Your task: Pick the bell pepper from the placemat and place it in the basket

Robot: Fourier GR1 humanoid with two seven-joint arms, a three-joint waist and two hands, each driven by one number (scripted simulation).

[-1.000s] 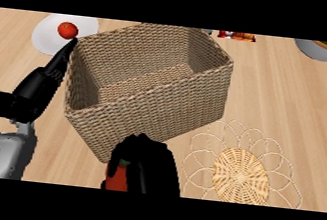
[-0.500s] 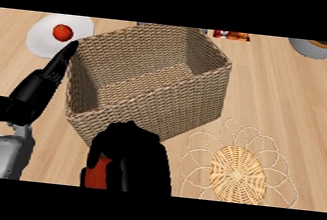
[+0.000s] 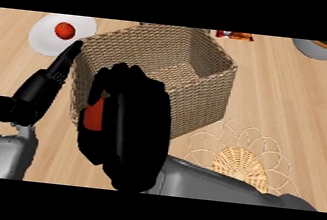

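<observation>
At the far left, the grey left forearm rises from the lower edge, and its black left hand [image 3: 39, 89] stands with straight fingers pointing up and slightly right; the fingertips lie just beside the left wall of the basket, and nothing is held in it. Behind those fingertips, a round white plate [image 3: 46, 39] lies on the light wooden counter [image 3: 301, 101] with a small red round fruit [image 3: 65, 30] on it.

Next comes the rectangular woven wicker basket [image 3: 199, 80], tan, open at the top, its inside visible down to the floor. In front of its near-left corner the black right hand [image 3: 127, 128] fills the middle of the view, its grey forearm coming in from the lower right. The back of the hand faces the camera, raised above the counter, with the fingers curled over at the top near the basket's front rim. They are wrapped round the red-orange bell pepper [image 3: 94, 115], of which only a strip shows at the hand's left edge; the rest is hidden behind the hand.

Partly hidden behind the forearm lies the round woven straw placemat [image 3: 255, 152] with looped lacy edging, flat on the counter beside the basket's front-right corner. At the top right edge a grey bowl [image 3: 317, 49] is partly cut off, and a small red-orange object [image 3: 235, 35] shows just behind the basket.
</observation>
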